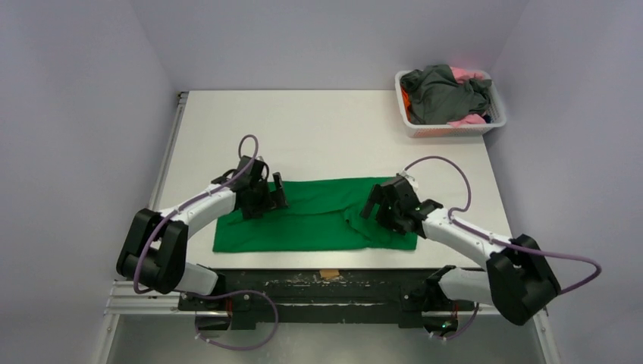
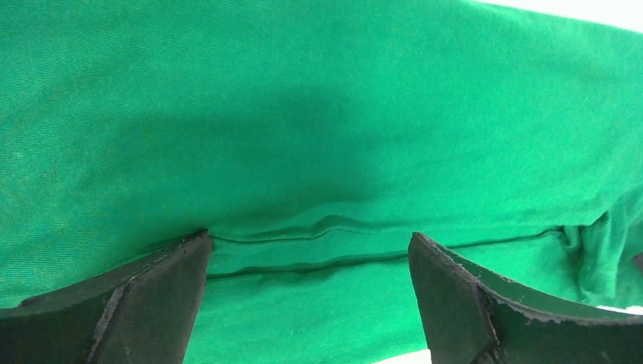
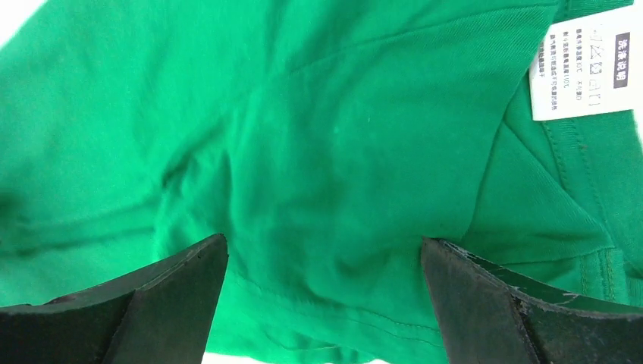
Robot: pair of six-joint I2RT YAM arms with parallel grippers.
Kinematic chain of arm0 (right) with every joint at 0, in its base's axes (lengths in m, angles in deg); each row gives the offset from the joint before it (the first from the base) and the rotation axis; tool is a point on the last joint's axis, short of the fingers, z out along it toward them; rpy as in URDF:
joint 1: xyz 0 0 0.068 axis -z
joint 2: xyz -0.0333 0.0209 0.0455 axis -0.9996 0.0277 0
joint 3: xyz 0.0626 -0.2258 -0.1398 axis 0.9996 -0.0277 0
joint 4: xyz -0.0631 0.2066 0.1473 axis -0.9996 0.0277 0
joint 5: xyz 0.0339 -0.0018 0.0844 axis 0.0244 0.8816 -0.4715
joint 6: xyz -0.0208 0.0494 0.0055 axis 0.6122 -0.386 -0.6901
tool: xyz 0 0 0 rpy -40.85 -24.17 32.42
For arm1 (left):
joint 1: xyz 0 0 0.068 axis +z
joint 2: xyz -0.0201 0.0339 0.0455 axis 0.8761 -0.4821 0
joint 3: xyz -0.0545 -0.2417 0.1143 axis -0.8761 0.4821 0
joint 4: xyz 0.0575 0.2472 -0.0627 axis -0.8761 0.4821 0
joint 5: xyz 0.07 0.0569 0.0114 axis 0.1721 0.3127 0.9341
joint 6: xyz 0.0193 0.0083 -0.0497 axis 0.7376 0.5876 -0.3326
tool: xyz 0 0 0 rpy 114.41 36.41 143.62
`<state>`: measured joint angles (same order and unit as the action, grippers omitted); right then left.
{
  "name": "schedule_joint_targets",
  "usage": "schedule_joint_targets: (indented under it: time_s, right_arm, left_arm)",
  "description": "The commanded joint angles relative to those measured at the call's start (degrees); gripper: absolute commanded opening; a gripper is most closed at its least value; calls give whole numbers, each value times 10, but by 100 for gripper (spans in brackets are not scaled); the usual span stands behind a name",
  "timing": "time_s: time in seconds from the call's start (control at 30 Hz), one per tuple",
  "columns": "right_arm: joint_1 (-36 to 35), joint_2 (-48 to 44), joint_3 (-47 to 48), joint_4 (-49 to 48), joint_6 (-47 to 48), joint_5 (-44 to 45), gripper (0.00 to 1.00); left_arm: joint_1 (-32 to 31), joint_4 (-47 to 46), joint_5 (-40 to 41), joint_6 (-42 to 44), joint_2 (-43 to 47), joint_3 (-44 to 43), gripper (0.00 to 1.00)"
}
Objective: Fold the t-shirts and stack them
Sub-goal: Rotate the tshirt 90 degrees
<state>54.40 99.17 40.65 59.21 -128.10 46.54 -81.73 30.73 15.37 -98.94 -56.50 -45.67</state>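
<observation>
Left tool (image 1: 277, 191) sits low over green t-shirt (image 1: 315, 220), which lies as a long band on desk (image 1: 318, 129) near the front edge. Jaws wide apart, nothing gripped; cannot tell whether tips touch cloth. Right tool (image 1: 377, 206) over the band's right end, jaws wide, empty. Label (image 3: 584, 64) print unreadable. Far right: basket (image 1: 447, 130) with grey shirt (image 1: 443, 95) and pink shirt (image 1: 468, 73) heaped, partly hidden.

The top external view is lit brightly and evenly from overhead, and a lilac tint is given to the walls (image 1: 326, 38). Only faint, soft shadows are cast on the white table (image 1: 326, 129). In the left wrist view a broad, diffuse shadow is thrown across the green t-shirt (image 2: 318, 114). In the right wrist view the care label (image 3: 584, 68) is overexposed and its print slightly blurred.
</observation>
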Motion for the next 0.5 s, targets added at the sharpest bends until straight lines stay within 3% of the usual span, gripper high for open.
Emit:
schedule_joint_targets:
  time_s: [0.0, 0.23, 0.47]
  right_arm:
    - [78, 128, 42, -101, 11, -32, 98]
    - [127, 388, 285, -104, 69, -101, 94]
    - [128, 617, 616, 1, 127, -145, 91]
  left_arm:
    - [-45, -17, 0, -47, -5, 54, 100]
    - [-139, -46, 8, -138, 15, 74, 100]
    - [-249, -99, 9, -213, -28, 32, 100]
